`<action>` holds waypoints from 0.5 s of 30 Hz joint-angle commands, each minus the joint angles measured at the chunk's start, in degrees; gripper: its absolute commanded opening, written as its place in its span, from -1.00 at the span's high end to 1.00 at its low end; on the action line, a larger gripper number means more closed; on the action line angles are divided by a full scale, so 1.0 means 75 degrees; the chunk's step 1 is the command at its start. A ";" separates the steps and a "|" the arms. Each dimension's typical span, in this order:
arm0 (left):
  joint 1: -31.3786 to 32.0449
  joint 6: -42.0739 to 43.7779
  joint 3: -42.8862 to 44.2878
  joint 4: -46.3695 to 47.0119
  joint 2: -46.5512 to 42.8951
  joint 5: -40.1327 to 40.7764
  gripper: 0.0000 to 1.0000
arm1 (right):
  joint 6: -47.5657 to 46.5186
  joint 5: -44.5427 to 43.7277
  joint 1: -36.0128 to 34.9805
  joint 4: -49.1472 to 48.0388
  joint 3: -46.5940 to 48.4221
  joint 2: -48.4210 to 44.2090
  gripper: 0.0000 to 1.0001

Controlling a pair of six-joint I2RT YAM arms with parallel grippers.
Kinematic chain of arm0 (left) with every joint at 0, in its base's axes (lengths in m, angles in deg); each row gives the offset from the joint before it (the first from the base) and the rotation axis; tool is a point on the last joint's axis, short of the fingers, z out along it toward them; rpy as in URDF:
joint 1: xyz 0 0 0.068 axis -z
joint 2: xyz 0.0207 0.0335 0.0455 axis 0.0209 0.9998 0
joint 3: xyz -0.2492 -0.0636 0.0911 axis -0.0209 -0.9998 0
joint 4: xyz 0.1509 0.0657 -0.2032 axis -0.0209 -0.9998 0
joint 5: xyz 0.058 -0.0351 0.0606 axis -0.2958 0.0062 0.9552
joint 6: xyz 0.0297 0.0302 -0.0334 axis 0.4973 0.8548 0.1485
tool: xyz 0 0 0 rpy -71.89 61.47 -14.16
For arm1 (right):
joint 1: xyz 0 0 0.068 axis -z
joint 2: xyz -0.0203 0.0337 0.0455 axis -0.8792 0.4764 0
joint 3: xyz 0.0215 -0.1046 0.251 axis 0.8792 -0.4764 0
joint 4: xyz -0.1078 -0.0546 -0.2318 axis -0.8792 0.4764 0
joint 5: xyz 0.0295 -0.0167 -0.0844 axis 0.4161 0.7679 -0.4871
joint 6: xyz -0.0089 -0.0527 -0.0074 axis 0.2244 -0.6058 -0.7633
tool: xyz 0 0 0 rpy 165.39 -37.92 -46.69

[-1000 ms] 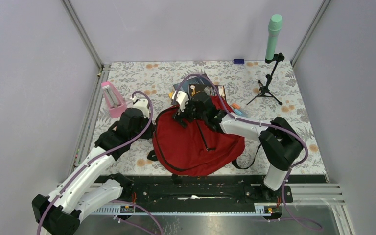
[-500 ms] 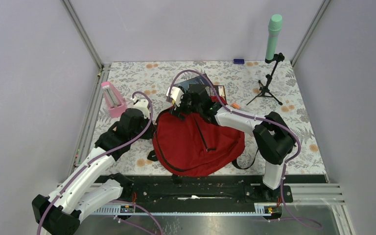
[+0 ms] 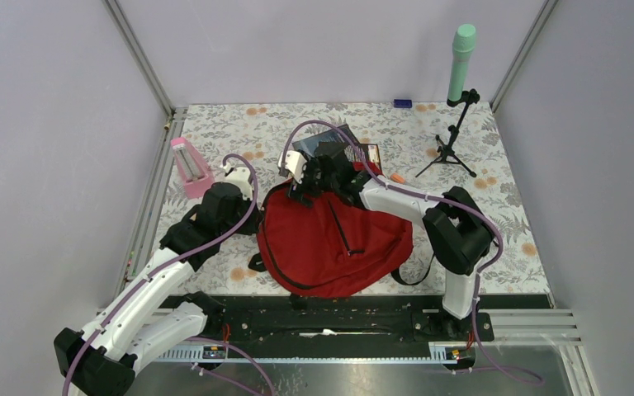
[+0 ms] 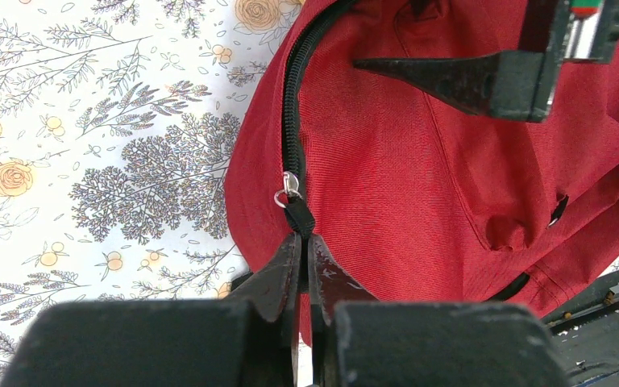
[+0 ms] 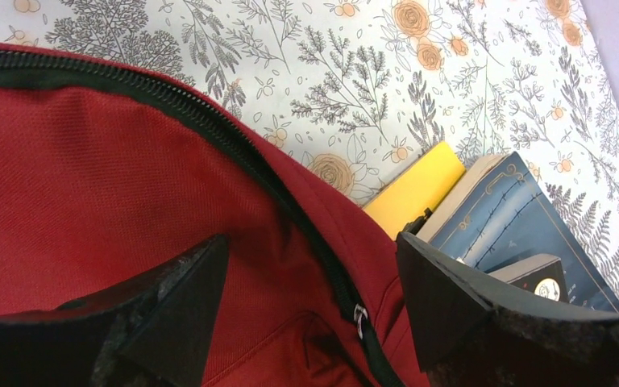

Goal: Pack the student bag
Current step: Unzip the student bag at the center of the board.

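The red student bag (image 3: 330, 243) lies flat mid-table, its black zipper closed along the left edge. My left gripper (image 3: 256, 216) is at the bag's left edge. In the left wrist view it (image 4: 305, 242) is shut on the black zipper pull tab (image 4: 298, 216) below a silver slider. My right gripper (image 3: 305, 190) is at the bag's far top edge. In the right wrist view it (image 5: 310, 266) is open, its jaws either side of the zipper line and a second slider (image 5: 360, 314), holding nothing. The bag shows in both wrist views: left (image 4: 435, 177) and right (image 5: 89, 177).
Books lie just beyond the bag's top (image 3: 334, 144); a yellow one (image 5: 415, 189) and a dark blue one (image 5: 516, 218) show by my right finger. A pink case (image 3: 190, 165) stands far left. A green-topped tripod stand (image 3: 461, 58) is back right, with a small blue item (image 3: 402, 103) near the back edge.
My right gripper has moved a little farther back along the bag's top edge. The left arm and the bag have stayed put.
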 commanded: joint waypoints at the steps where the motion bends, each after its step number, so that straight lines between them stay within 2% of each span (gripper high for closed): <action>1: -0.0045 0.0020 0.0089 0.0417 -0.0052 -0.0197 1.00 | -0.0425 0.0008 0.0049 0.0047 0.0558 0.0268 -0.61; 3: -0.0056 0.0020 0.0091 0.0427 -0.0064 -0.0208 1.00 | -0.0536 -0.0068 0.0055 0.0242 0.0769 0.0409 -0.51; 7: -0.0068 0.0020 0.0089 0.0452 -0.0042 -0.0253 1.00 | -0.0580 -0.0300 0.0047 0.0891 0.1386 0.0699 -0.01; 9: -0.0068 0.0008 0.0080 0.0453 -0.0032 -0.0250 1.00 | -0.0461 -0.0481 0.0051 0.1033 0.1501 0.0723 0.31; 10: -0.0068 -0.0008 0.0077 0.0453 -0.0034 -0.0230 1.00 | -0.0344 -0.0536 0.0052 0.1007 0.1506 0.0695 0.62; 12: -0.0079 -0.0035 0.0074 0.0453 -0.0029 -0.0216 1.00 | -0.0101 -0.0676 0.0050 0.0835 0.1427 0.0601 0.98; 15: -0.0080 -0.0110 0.0046 0.0490 -0.0026 -0.0309 1.00 | 0.0470 -0.1058 0.0054 0.0336 0.1180 0.0406 1.00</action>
